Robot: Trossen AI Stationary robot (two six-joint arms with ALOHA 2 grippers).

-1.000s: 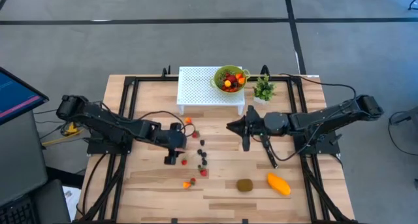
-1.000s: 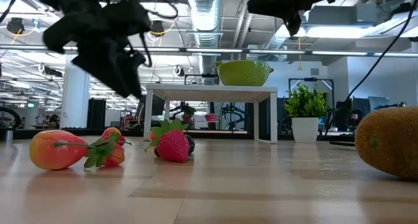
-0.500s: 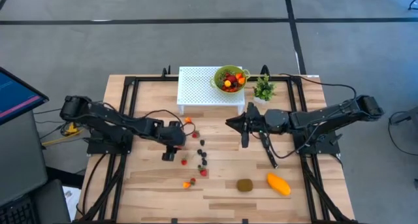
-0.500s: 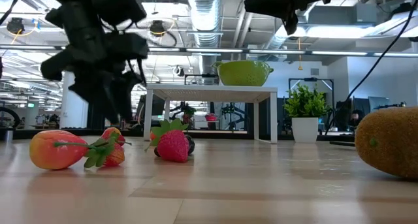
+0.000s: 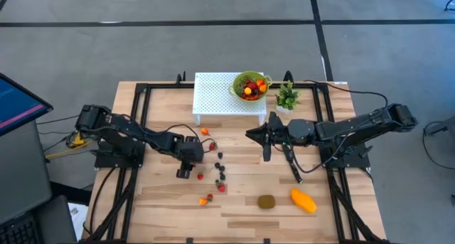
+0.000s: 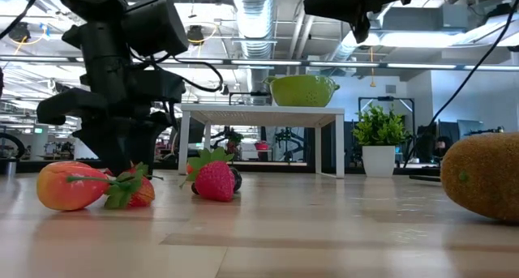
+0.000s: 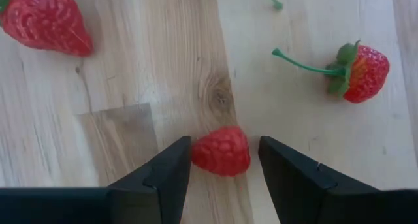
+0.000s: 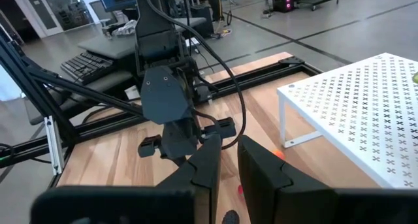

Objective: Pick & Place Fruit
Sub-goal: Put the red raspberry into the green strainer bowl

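1. One raspberry [image 7: 221,151] sits on the table [image 5: 242,208] between your left gripper [image 7: 222,160] fingers: straddling, open, not clamped.
2. Right gripper [image 8: 224,160] parked mid-table, fingers nearly together, empty.
3. Green bowl [image 5: 250,85] on white stand [image 5: 213,94] looks like the drop target.

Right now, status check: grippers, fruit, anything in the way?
Left gripper down at the table, open, straddling a small red berry, not gripped. Right gripper aloft mid-table, empty. Nothing blocking; another strawberry lies close by.

Bright even overhead light, soft shadows, sharp focus
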